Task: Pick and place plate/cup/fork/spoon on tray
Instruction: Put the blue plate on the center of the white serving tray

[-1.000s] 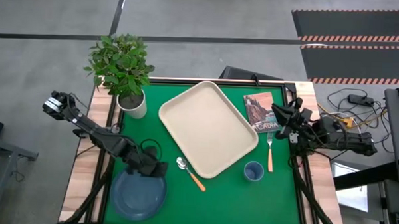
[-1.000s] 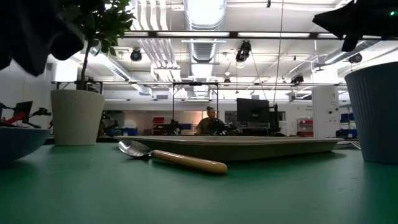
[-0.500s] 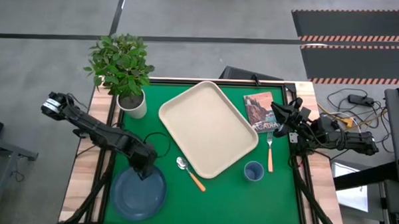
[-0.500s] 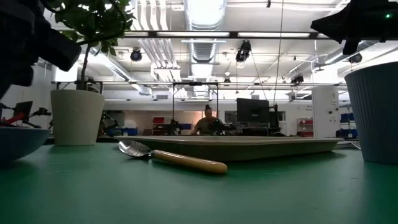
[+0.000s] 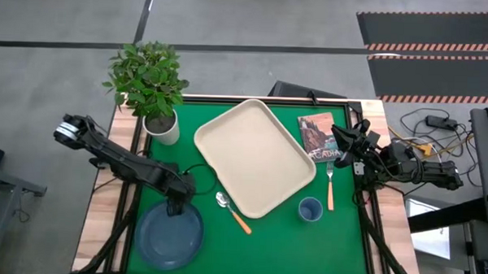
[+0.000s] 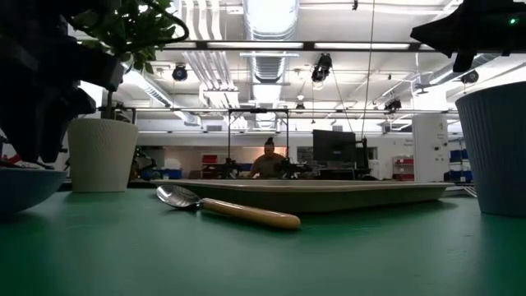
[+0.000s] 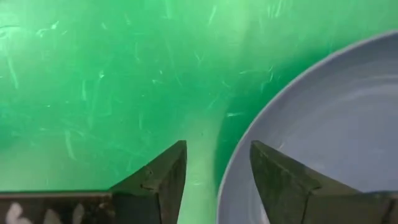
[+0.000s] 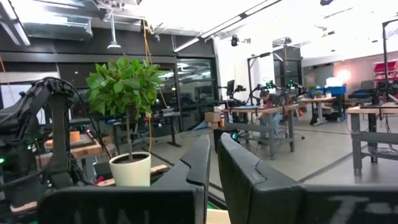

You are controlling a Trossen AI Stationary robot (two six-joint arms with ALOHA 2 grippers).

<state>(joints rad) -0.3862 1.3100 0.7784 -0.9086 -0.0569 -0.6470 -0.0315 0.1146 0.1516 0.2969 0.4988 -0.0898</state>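
Observation:
The blue plate [image 5: 170, 236] lies flat at the table's near left. My left gripper [image 5: 175, 206] points down over the plate's far rim [image 7: 239, 155]. It is open [image 7: 217, 180], with one finger above the plate and the other above the green mat. The cream tray [image 5: 254, 156] lies bare in the middle. The spoon [image 5: 233, 212] lies on the mat by the tray's near edge. The blue cup [image 5: 310, 209] stands upright to the right of it, and the fork [image 5: 330, 187] lies beyond the cup. My right gripper [image 5: 339, 140] is shut [image 8: 214, 162] at the table's far right.
A white pot with a green plant [image 5: 161, 126] stands at the far left corner. A brown-covered book [image 5: 316, 134] lies beside the tray's far right, under my right gripper. Open green mat stretches between the plate and the spoon.
My left gripper has shifted a little toward the table's far side, to the plate's far rim. It has turned from lying across the rim to pointing down at it. In the low view its dark bulk has come lower over the plate.

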